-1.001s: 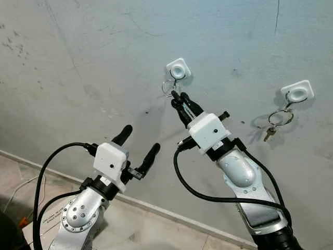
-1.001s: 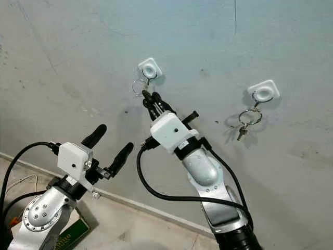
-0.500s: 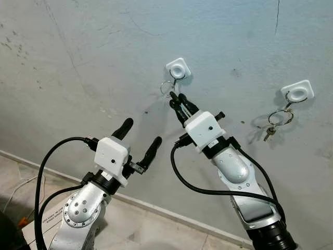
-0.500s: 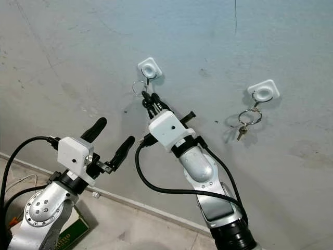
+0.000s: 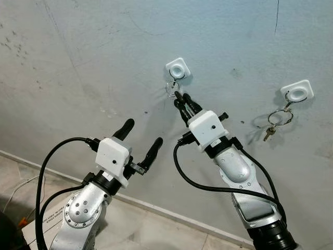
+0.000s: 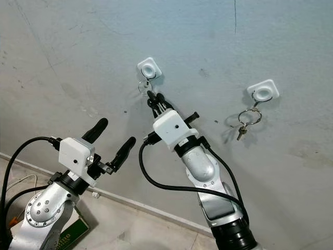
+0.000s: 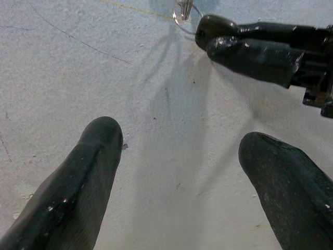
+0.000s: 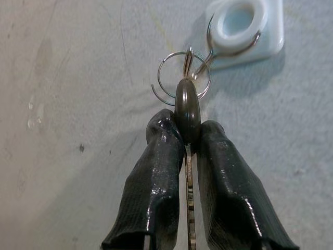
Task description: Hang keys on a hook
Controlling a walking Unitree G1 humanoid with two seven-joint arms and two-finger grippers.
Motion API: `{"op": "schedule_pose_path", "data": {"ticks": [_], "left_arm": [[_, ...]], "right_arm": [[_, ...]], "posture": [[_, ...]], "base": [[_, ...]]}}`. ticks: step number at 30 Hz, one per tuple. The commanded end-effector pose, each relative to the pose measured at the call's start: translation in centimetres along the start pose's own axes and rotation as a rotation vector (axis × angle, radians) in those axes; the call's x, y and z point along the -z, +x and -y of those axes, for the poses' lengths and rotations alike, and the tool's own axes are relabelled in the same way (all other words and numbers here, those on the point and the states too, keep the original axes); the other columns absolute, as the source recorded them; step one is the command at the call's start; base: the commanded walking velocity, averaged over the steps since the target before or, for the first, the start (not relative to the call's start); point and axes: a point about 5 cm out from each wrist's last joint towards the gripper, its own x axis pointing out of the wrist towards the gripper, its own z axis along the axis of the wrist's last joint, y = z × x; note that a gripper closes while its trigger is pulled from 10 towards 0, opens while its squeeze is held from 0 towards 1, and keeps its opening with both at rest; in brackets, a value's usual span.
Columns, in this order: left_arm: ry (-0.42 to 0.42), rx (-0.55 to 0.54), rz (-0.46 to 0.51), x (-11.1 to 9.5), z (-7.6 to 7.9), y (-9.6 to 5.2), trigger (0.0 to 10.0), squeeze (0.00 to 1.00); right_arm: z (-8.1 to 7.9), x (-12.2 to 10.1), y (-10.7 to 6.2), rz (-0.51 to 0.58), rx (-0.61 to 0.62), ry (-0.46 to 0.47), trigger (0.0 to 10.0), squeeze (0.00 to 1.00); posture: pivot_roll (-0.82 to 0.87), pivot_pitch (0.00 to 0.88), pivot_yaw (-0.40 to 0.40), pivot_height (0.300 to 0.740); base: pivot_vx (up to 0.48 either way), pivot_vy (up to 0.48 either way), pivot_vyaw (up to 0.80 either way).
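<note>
Nearest, low left: L gripper (image 5: 139,140) held up off the wall (image 5: 78,57), fingers spread wide, nothing between them. In L wrist view, two black fingertips (image 7: 86,172) apart w/ bare grey plaster behind. Black cable (image 5: 44,177) looping from L wrist down to the floor edge; tiled floor (image 5: 15,172) and skirting line at bottom left.

Farther, centre: R gripper (image 5: 181,101) raised toward the wall, fingers clenched on the key (image 8: 188,112), dark key head pinched between the pads, blade running back between the fingers. Key ring (image 8: 181,77) just past the fingertips, caught on the wire hook (image 8: 232,46) of the near-left white wall hook plate (image 5: 178,69); ring touching wire, hanging just below the plate. Black cable (image 5: 208,185) curving under R wrist.

Farthest right: second white hook plate (image 5: 297,92) on the wall, w/ another key ring and small key (image 5: 276,122) hanging from it, well apart from R gripper. Thin crack in plaster (image 5: 277,15) at top right.
</note>
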Motion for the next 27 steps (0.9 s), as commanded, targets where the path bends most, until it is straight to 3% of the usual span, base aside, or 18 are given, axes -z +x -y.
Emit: {"op": "schedule_pose_path", "data": {"ticks": [1, 27], "left_arm": [[0.008, -0.002, -0.003, -0.1, 0.0, -0.1, 10.0, 0.0], [0.001, 0.002, -0.003, 0.0, 0.1, 0.0, 10.0, 0.0]], "right_arm": [[0.0, 0.2, 0.1, -0.015, -0.004, 0.006, 10.0, 0.0], [-0.8, 2.0, -0.7, -0.097, -0.048, -0.003, 10.0, 0.0]], "posture": [[0.03, 0.049, 0.041, 0.74], [0.02, 0.051, 0.042, 0.74]], "base": [[0.0, 0.0, 0.0], [0.0, 0.0, 0.0]]}}
